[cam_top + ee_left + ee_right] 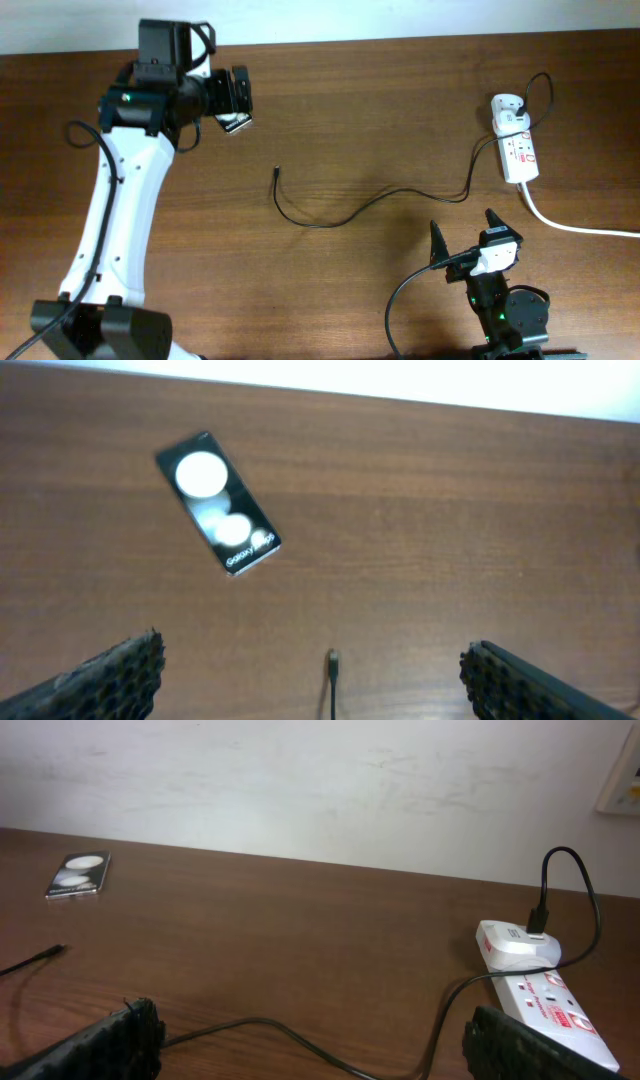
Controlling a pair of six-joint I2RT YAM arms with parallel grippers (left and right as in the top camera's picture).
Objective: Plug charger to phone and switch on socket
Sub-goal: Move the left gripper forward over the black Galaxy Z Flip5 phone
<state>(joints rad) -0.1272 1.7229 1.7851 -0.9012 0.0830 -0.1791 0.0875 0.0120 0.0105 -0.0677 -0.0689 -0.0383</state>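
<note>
- So, left claw (314,678) wide, empty; plug tip (333,658) at bottom centre of its view, phone (220,503) upper left, lying diagonal.
- And right claw (464,230) wide, nearer socket (518,150).

We log the phone (220,503): a black slab with two white discs, lying flat and askew, nothing plugged in. The charger (420,193), a thin black cable, winds from the white adapter (506,106) seated in the socket (520,152), a white strip with red switch marks. Its plug tip (276,172) lies loose near the phone, not touching it.
</note>
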